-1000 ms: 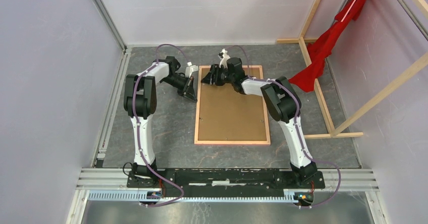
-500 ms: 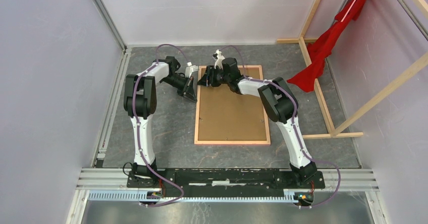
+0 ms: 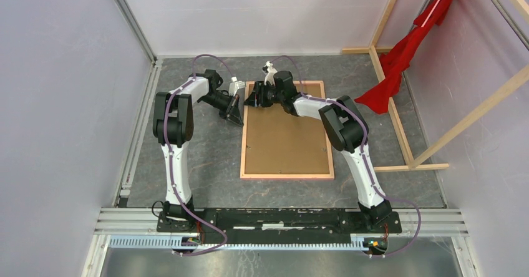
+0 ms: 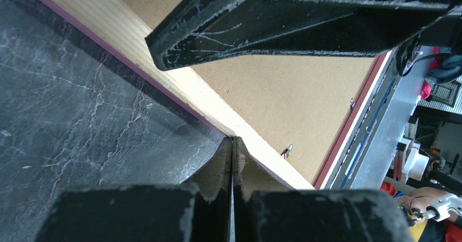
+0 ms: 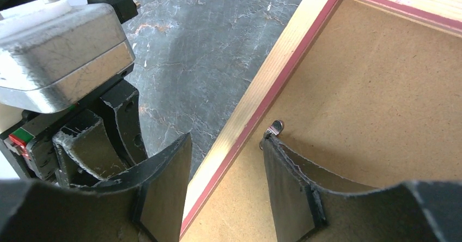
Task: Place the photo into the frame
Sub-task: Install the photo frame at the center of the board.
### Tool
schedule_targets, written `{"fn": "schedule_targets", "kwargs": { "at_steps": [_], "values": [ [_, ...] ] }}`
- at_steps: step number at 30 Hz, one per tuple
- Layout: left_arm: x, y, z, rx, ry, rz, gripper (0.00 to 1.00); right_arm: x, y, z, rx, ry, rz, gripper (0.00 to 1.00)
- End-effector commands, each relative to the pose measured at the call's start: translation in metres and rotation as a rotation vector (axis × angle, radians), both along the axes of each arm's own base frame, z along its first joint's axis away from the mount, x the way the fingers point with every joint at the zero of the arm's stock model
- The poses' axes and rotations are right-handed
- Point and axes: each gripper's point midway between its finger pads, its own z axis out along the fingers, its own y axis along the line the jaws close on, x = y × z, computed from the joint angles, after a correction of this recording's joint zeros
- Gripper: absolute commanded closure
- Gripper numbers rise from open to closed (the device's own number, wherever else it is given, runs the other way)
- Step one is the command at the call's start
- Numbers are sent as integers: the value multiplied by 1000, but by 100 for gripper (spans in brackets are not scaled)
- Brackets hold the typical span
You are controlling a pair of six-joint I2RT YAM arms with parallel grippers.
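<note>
Your left gripper (image 3: 239,118) is squeezed shut on nothing, its tip at the left edge of the frame (image 3: 287,176). Your right gripper (image 3: 252,99) is open, its 2 fingers on either side of that edge. The photo (image 3: 287,143) lies face down inside the frame.

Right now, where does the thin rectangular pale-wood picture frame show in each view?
Top external: the frame lies flat at centre.
Left wrist: its rail runs diagonally from upper left.
Right wrist: its rail slants down from the top.
Shared landmark: the brown hardboard back inside it.
</note>
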Motion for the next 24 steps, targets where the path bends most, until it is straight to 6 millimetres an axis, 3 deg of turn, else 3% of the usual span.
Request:
{"fn": "schedule_targets", "kwargs": {
  "at_steps": [1,12,24],
  "values": [
    [-7,2,-14,38,-21,-51,97,13,-18,-17,-109,-5,-58,42],
    [-7,3,-13,39,-22,-50,97,22,-30,-19,-113,-3,-91,42],
    [-6,3,-12,43,-20,-56,97,18,-21,-30,-101,27,-74,44]
  ]
}}
